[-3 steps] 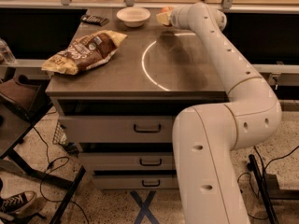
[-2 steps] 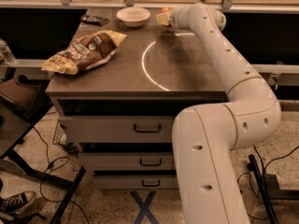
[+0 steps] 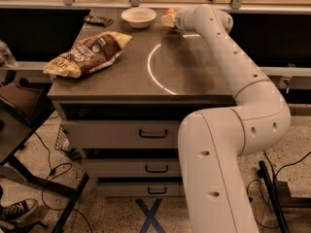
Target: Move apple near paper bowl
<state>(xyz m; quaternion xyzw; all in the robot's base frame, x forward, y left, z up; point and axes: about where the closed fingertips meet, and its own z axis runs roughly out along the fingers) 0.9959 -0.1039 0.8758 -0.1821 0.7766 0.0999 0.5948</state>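
The white paper bowl (image 3: 139,16) stands at the far edge of the grey table (image 3: 126,76). My gripper (image 3: 168,19) is at the far end of the white arm (image 3: 228,57), just right of the bowl and low over the tabletop. A small orange-red patch, the apple (image 3: 171,10), shows at the gripper's far side; the wrist hides most of it. I cannot tell whether the gripper holds it.
A brown and yellow chip bag (image 3: 87,52) lies on the table's left part. A dark remote-like object (image 3: 98,20) lies at the far left corner. A bright ring of light (image 3: 155,76) marks the tabletop. Drawers (image 3: 153,133) are below; chair legs and cables stand at the left.
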